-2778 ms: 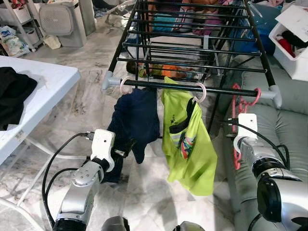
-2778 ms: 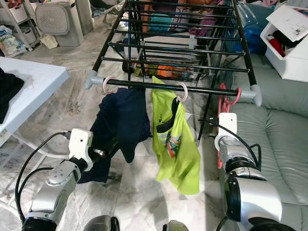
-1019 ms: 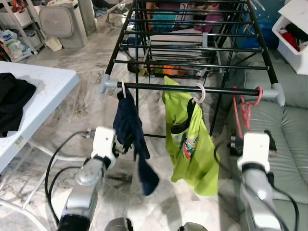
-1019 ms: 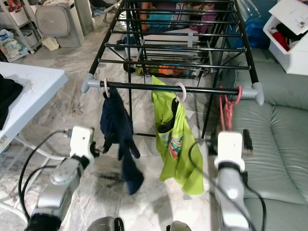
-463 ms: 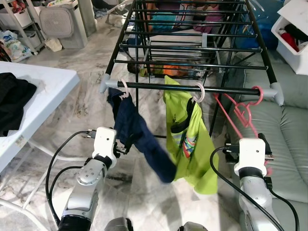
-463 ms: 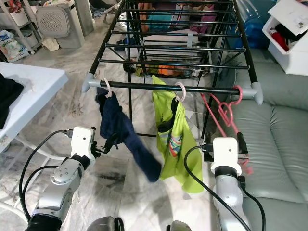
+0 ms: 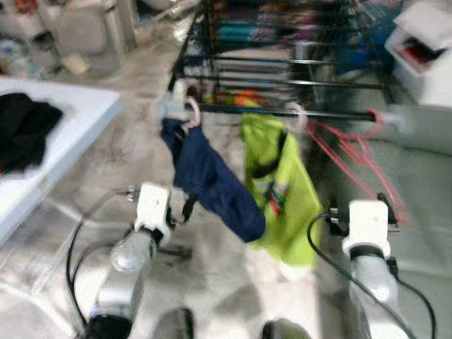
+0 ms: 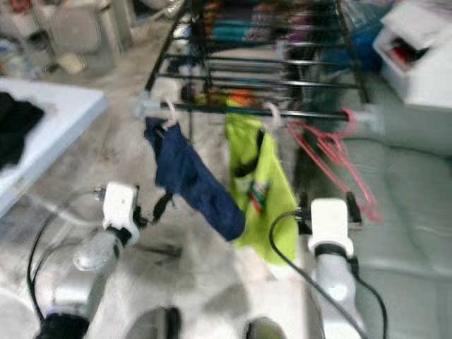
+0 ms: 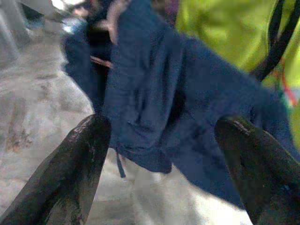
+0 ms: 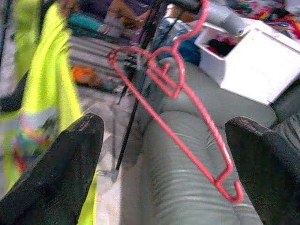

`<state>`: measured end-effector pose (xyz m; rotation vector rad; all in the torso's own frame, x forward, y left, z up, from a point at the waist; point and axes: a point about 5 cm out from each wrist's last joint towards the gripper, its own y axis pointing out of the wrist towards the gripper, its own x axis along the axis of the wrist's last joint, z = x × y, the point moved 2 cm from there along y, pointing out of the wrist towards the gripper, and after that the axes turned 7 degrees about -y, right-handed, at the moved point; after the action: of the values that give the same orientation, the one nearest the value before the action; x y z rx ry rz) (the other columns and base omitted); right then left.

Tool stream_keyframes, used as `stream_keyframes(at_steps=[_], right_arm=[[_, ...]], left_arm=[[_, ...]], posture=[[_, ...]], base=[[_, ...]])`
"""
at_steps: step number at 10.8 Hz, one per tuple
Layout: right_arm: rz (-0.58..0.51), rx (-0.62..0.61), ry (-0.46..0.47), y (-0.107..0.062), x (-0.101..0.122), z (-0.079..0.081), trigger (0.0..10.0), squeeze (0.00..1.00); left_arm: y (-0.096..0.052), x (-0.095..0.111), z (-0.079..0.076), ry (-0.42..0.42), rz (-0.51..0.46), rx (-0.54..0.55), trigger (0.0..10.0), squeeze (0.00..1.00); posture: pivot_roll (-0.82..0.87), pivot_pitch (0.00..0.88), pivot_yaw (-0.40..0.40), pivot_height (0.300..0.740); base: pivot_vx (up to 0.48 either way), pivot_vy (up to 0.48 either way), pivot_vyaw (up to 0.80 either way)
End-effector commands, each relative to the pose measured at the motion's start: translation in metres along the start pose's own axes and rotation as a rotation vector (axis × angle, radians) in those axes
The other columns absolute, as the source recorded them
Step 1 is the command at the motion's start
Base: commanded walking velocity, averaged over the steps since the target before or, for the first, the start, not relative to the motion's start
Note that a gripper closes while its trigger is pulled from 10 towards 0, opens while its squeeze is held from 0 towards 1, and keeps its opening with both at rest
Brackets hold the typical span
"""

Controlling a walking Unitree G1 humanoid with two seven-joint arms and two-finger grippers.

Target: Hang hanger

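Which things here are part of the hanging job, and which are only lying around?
Part of the job: drying rack; navy garment and lime shirt on its front bar; red hangers; left gripper and right gripper, fingers open.

Lying around: black cloth on white table; grey sofa; white bin.

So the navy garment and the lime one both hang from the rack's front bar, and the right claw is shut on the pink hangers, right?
Not quite: the right claw is open, its fingers spread apart from the pink hangers, as the right wrist view shows. The navy garment and the lime one do hang from the front bar.
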<state>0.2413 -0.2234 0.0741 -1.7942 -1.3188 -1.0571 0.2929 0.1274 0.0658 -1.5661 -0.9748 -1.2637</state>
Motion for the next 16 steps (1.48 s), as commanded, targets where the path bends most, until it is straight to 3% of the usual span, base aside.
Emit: stream_keyframes(at_steps=[1, 4, 6, 7, 8, 10, 16], right_arm=[[-0.026, 0.006, -0.004, 0.006, 0.008, 0.0, 10.0, 0.0], [0.039, -0.035, 0.019, 0.001, -0.007, -0.009, 10.0, 0.0], [0.049, -0.047, -0.024, -0.003, -0.013, -0.014, 10.0, 0.0], [0.065, -0.064, -0.045, -0.005, -0.02, -0.024, 10.0, 0.0], [0.12, -0.134, -0.053, -0.01, -0.035, -0.047, 10.0, 0.0], [0.18, -0.189, -0.118, -0.022, -0.055, -0.069, 10.0, 0.0], [0.192, -0.136, -0.126, -0.021, -0.058, -0.058, 10.0, 0.0]], left_arm=[[-0.006, -0.011, 0.004, -0.002, 0.038, 0.02, 10.0, 0.0], [-0.002, -0.009, 0.005, -0.003, 0.035, 0.018, 10.0, 0.0], [-0.001, -0.008, 0.005, -0.001, 0.029, 0.019, 10.0, 0.0], [0.0, -0.006, 0.005, 0.003, 0.023, 0.023, 10.0, 0.0], [-0.001, -0.004, 0.008, -0.003, 0.017, 0.032, 10.0, 0.0], [-0.003, -0.01, 0.011, 0.0, 0.049, 0.01, 10.0, 0.0], [0.001, -0.005, 0.012, -0.001, 0.039, 0.014, 10.0, 0.0]], posture=[[-0.09, 0.0, 0.04, 0.74], [-0.1, 0.0, 0.048, 0.74], [-0.1, 0.0, 0.053, 0.74], [-0.11, 0.0, 0.056, 0.74], [-0.13, 0.0, 0.072, 0.74], [-0.15, 0.001, 0.105, 0.74], [-0.14, 0.0, 0.104, 0.74]], base=[[-0.289, 0.0, 0.0], [-0.171, 0.0, 0.0], [0.0, 0.0, 0.0], [0.0, 0.0, 0.0], [0.0, 0.0, 0.0], [0.0, 0.0, 0.0], [0.0, 0.0, 0.0]])
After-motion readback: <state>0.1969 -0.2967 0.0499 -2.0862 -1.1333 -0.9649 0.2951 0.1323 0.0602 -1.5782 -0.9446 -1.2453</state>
